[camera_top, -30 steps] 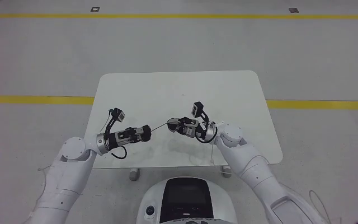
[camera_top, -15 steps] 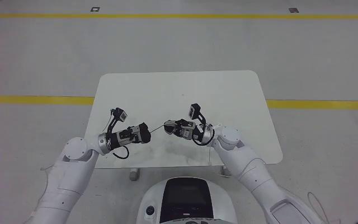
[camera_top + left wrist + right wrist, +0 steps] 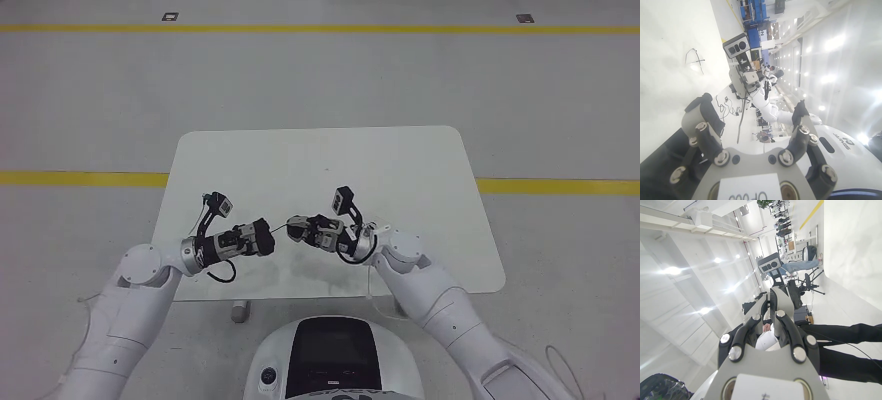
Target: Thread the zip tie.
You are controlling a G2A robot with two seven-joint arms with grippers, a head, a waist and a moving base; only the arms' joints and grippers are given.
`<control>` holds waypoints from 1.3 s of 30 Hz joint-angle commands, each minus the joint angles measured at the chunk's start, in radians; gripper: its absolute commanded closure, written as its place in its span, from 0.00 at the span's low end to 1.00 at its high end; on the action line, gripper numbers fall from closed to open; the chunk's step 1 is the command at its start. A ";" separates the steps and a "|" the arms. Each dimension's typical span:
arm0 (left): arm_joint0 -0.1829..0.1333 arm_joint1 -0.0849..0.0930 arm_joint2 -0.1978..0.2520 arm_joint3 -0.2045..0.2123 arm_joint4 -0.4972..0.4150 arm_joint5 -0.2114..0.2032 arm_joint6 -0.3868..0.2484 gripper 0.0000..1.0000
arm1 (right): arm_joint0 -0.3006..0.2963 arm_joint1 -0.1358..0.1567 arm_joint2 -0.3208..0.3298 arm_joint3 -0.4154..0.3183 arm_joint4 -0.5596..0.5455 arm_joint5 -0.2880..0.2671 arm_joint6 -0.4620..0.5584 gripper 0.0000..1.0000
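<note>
- The left gripper [image 3: 268,234] and right gripper [image 3: 291,226] hang nearly tip to tip above the table [image 3: 420,160]. They are nearer its front edge and well apart from its side and far edges.
- The right gripper is clenched on the tie [image 3: 740,125], which juts toward the left gripper.
- The left gripper is released, fingers spread wide, and the tie's free end lies between them.

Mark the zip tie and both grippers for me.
zip tie [image 3: 740,123], left wrist view, middle of the strap.
left gripper [image 3: 752,100], left wrist view, midway between open fingertips.
right gripper [image 3: 770,293], right wrist view, between shut fingertips.
</note>
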 commanded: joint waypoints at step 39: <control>-0.023 0.014 0.041 0.032 -0.067 -0.002 0.040 0.79 | -0.045 -0.002 -0.013 -0.069 -0.031 -0.048 -0.106 1.00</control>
